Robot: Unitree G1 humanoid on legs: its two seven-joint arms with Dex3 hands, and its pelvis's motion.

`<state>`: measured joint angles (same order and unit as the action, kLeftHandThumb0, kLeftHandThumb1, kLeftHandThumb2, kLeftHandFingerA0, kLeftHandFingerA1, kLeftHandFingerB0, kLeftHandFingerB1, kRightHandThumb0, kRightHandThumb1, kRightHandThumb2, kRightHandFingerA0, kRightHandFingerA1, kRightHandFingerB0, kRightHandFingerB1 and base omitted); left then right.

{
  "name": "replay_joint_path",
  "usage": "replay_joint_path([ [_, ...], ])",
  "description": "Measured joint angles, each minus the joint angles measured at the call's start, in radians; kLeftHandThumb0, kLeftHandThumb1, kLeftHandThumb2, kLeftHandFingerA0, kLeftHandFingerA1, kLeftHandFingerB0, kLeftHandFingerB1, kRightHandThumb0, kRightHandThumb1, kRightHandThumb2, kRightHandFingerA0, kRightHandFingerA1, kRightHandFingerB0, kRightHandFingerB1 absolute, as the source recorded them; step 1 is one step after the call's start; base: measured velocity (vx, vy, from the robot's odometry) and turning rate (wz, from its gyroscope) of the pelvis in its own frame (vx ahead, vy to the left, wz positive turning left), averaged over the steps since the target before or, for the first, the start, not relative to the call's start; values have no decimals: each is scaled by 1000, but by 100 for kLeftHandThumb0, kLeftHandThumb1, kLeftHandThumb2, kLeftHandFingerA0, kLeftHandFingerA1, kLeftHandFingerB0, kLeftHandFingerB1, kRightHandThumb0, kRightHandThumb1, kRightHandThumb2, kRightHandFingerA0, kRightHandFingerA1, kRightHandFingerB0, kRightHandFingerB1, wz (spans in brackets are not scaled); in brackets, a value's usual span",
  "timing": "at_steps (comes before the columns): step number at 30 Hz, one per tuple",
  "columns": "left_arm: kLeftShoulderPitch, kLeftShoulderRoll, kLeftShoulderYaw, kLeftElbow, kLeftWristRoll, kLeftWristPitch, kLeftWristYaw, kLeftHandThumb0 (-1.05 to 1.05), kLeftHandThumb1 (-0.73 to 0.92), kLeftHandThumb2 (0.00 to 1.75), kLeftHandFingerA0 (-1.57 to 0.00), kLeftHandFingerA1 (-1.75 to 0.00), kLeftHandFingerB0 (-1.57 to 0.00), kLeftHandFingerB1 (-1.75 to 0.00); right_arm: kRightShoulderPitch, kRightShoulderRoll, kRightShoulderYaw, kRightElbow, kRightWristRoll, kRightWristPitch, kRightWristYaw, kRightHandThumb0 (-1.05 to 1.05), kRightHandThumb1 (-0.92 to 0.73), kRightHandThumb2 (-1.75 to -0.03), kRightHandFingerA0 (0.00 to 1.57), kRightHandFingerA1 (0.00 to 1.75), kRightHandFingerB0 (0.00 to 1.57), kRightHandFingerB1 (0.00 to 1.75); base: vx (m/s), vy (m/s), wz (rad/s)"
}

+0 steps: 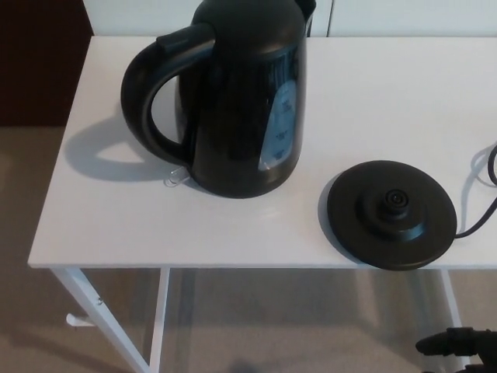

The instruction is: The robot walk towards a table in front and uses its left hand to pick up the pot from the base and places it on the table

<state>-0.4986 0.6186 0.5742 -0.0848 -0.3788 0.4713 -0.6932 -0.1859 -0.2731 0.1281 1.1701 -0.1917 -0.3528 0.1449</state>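
The pot is a black electric kettle [241, 101] standing upright on the white table [109, 225], left of centre, with its loop handle [147, 93] turned to the left. Its round black base [390, 214] lies bare on the table to the right, near the front edge and apart from the kettle. My left hand does not show. Only a small black part of my right hand [458, 343] pokes in at the bottom right corner, below the table's edge and well away from both objects.
A black power cord [485, 198] runs from the base off to the right. The table's white legs [101, 315] stand over beige carpet. A white wall lies behind the table and a dark panel at the far left.
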Motion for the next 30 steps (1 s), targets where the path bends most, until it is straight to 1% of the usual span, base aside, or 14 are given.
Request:
replay_joint_path([
  [1,42,-12,28,0,-5,-1,0,-84,58,58,0,0,0,0,4,0,1,1,0,0,0,-57,-53,-57,82,45,68,41,0,0,0],
  [2,94,-29,57,1,-10,-5,-1,-78,44,76,0,0,0,0,11,1,1,1,0,0,0,-59,-48,-60,81,46,65,42,0,0,0],
  [4,183,-69,91,14,-16,-18,-3,-89,57,90,0,-6,0,0,22,2,1,2,0,0,0,-58,-48,-59,80,46,65,41,0,0,0],
  [10,440,-235,118,135,-14,-89,2,-90,67,96,0,-3,0,0,47,10,-1,3,1,-2,-10,-59,-49,-60,77,46,64,42,0,0,0],
  [13,543,-293,107,261,6,-134,17,-79,61,85,0,-4,0,-1,64,13,-6,3,2,-2,-14,-56,-54,-58,80,44,67,40,0,0,0],
  [14,559,-300,103,292,12,-145,22,-78,59,84,0,-6,0,-4,66,13,-8,3,2,-3,-15,-57,-54,-58,81,44,67,40,0,0,0],
  [15,580,-306,96,333,21,-158,31,-86,64,96,0,-7,0,-4,69,13,-9,3,3,-4,-16,-58,-54,-58,81,44,67,40,0,0,0],
  [16,601,-311,86,389,32,-176,42,-92,66,97,0,-3,0,0,72,13,-12,3,3,-5,-18,-59,-55,-58,81,44,66,40,0,0,0],
  [20,644,-315,41,557,67,-231,75,-87,63,99,0,-10,0,-8,75,13,-20,3,3,-6,-25,-58,-55,-58,80,44,67,40,0,0,0],
  [21,650,-315,25,596,78,-246,83,-83,61,88,0,-12,0,-9,75,13,-22,3,3,-7,-26,-59,-55,-58,80,44,67,40,0,0,0],
  [22,656,-315,5,634,91,-263,93,-86,65,100,0,-14,0,-9,75,13,-24,2,4,-7,-28,-59,-54,-57,78,43,66,40,0,0,0],
  [27,680,-313,-103,743,146,-337,130,-85,64,98,0,-15,0,-10,74,13,-31,2,4,-8,-31,-60,-49,-60,78,45,65,42,0,0,0],
  [29,690,-313,-148,767,169,-364,142,-86,63,99,0,-12,0,-9,73,13,-32,1,4,-8,-33,-57,-54,-57,79,44,67,41,0,0,0],
  [30,694,-312,-167,775,178,-376,147,-87,64,100,0,-13,0,-9,73,13,-33,1,4,-8,-33,-61,-48,-60,79,46,65,42,0,0,0],
])
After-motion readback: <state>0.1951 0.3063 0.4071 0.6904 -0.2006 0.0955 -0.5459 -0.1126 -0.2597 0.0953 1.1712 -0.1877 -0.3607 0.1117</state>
